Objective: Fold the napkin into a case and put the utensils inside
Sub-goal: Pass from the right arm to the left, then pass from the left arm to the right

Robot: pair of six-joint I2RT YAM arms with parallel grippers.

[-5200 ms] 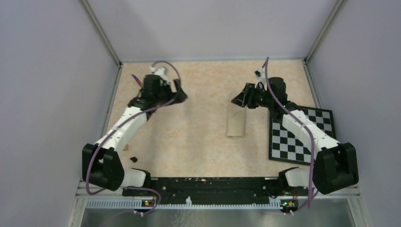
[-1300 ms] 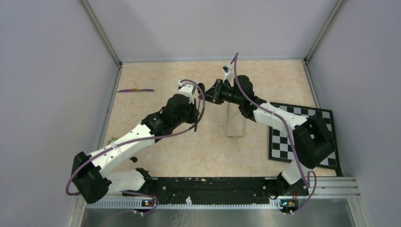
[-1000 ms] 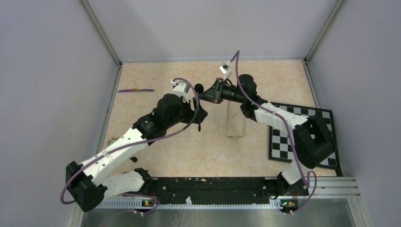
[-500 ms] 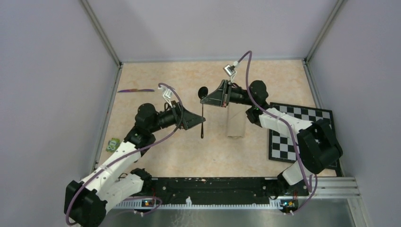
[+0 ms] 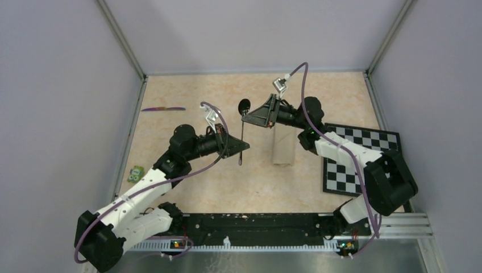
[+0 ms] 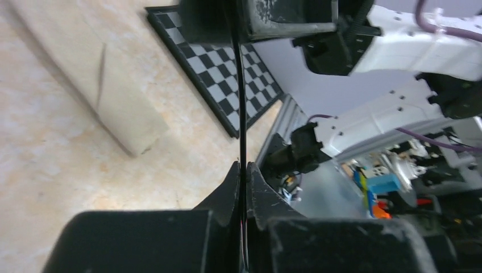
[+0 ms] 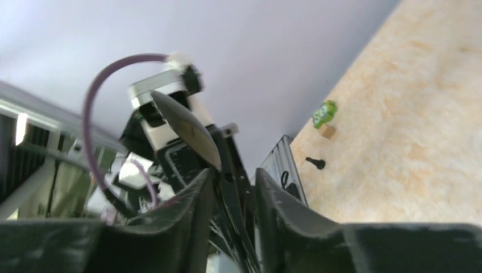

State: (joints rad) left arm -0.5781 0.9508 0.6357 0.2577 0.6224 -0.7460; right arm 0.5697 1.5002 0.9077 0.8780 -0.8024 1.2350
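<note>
Item: black spoon [image 5: 243, 133], held off the surface [image 5: 227, 187], bowl end toward the far wall.
My left claw [image 6: 242, 170] is clenching the handle's near end. My right claw [image 7: 232, 185] is sitting released, fingers parted either side of the neck. The case [image 5: 284, 149] is lying just right of the spoon, and the purple knife [image 5: 163, 108] is lying well apart, far left.
</note>
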